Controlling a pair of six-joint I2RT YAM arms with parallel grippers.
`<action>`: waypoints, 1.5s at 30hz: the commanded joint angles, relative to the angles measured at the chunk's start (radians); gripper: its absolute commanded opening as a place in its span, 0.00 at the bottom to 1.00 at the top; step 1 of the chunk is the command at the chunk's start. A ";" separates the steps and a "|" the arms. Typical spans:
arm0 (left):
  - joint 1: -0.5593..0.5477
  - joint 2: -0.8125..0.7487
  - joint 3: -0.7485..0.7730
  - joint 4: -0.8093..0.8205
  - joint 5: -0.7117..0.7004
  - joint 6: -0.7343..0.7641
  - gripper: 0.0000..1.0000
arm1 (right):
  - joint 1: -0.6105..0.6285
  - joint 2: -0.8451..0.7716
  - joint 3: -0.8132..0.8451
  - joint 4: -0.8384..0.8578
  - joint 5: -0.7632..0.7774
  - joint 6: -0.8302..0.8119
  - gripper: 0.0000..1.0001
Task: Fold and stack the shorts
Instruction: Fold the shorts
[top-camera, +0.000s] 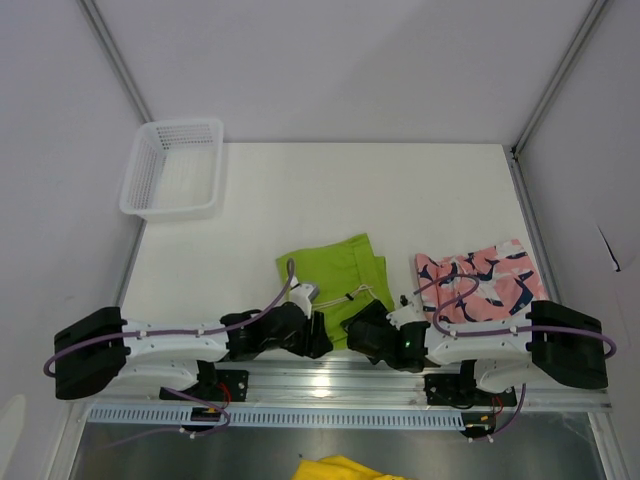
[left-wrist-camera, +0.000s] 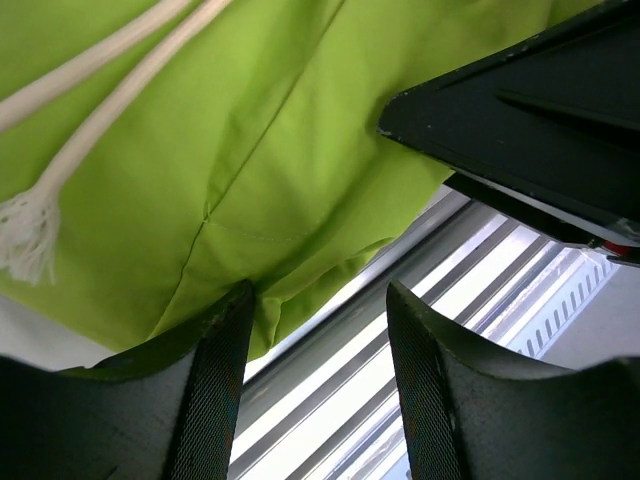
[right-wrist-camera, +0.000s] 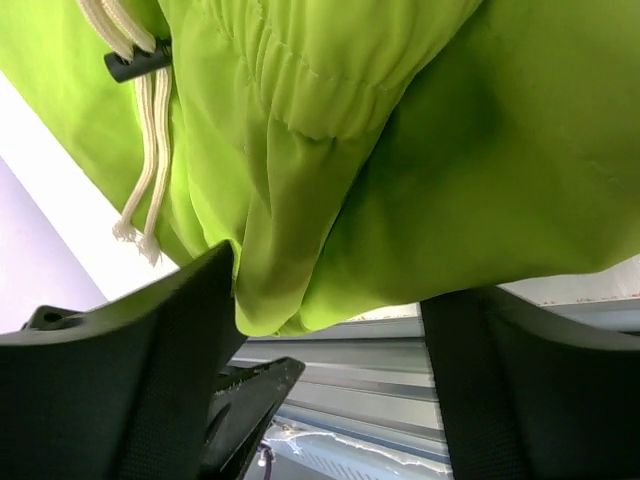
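Observation:
The lime green shorts (top-camera: 335, 275) lie folded at the table's near middle, with a white drawstring (left-wrist-camera: 90, 90) showing. The pink shark-print shorts (top-camera: 480, 280) lie flat to their right. My left gripper (top-camera: 318, 335) is open at the green shorts' near edge; in the left wrist view (left-wrist-camera: 320, 385) the fabric (left-wrist-camera: 250, 150) touches the left finger only. My right gripper (top-camera: 362, 335) is open close beside it; in the right wrist view (right-wrist-camera: 330, 370) the green hem (right-wrist-camera: 330, 220) hangs just above the gap between the jaws, ungripped.
A white mesh basket (top-camera: 175, 165) stands at the back left. An aluminium rail (top-camera: 330, 380) runs along the near edge under both grippers. A yellow cloth (top-camera: 345, 468) lies below the table edge. The two grippers nearly touch.

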 joint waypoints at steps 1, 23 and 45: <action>-0.016 -0.002 0.044 -0.016 0.011 -0.017 0.59 | -0.005 -0.015 -0.034 0.039 0.069 0.342 0.70; 0.070 -0.578 0.289 -0.752 -0.191 0.026 0.70 | -0.416 0.222 0.246 0.269 -0.501 -0.798 0.00; 0.196 -0.469 0.234 -0.665 -0.210 0.062 0.75 | -0.554 0.192 0.360 -0.079 -0.562 -1.282 0.68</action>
